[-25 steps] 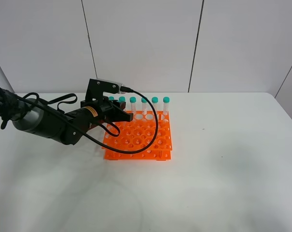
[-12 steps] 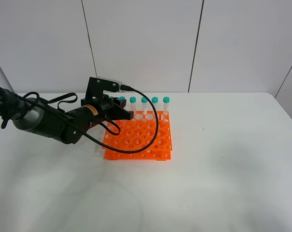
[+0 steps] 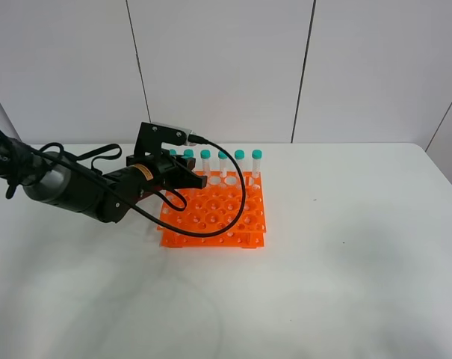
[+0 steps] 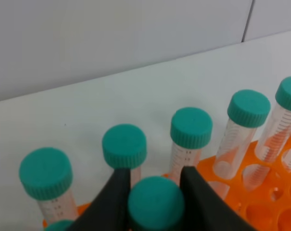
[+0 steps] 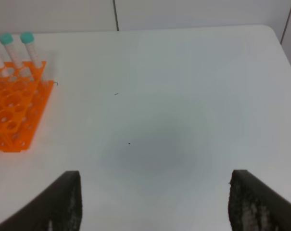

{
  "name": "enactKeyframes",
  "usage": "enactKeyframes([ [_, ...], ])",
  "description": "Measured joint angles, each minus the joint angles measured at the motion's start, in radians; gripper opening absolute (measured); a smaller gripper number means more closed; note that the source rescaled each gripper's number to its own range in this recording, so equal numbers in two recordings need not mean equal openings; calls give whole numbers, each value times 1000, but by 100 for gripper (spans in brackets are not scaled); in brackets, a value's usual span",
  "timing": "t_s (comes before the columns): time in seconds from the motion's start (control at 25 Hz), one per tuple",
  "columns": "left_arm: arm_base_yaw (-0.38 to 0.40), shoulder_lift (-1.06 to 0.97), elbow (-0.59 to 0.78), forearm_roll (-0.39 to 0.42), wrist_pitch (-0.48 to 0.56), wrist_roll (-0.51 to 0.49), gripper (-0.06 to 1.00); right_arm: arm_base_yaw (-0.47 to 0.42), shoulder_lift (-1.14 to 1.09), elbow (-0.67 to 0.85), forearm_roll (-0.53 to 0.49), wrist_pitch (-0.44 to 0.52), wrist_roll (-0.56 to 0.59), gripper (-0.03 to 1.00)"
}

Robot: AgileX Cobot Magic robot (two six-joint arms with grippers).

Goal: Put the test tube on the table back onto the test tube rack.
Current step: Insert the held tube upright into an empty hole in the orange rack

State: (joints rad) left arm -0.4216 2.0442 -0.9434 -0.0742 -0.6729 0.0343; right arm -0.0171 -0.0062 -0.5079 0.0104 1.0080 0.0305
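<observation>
My left arm reaches in low from the left edge, forearm angled toward the far-left corner of the orange test tube rack (image 3: 214, 211). Left gripper (image 4: 155, 192) sits over the rack's far-left holes, jaws clamped on the teal cap of the test tube (image 4: 156, 203). Tube is upright, just in front of the back row of capped tubes (image 4: 191, 127); I can't tell whether its tip is seated in a hole. Rack sits on the white surface (image 3: 345, 254), left of centre. Right gripper (image 5: 155, 204) hangs over bare surface to the right of the rack, jaws spread wide, holding nothing.
</observation>
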Motion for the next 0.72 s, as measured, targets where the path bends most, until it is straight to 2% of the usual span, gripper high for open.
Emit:
enactKeyframes([
  [0.6,3,14,0,1,-2,5,0,0,0,0,0,0,0,79],
  [0.72,3,14,0,1,-2,5,6,0,0,0,0,0,0,79],
])
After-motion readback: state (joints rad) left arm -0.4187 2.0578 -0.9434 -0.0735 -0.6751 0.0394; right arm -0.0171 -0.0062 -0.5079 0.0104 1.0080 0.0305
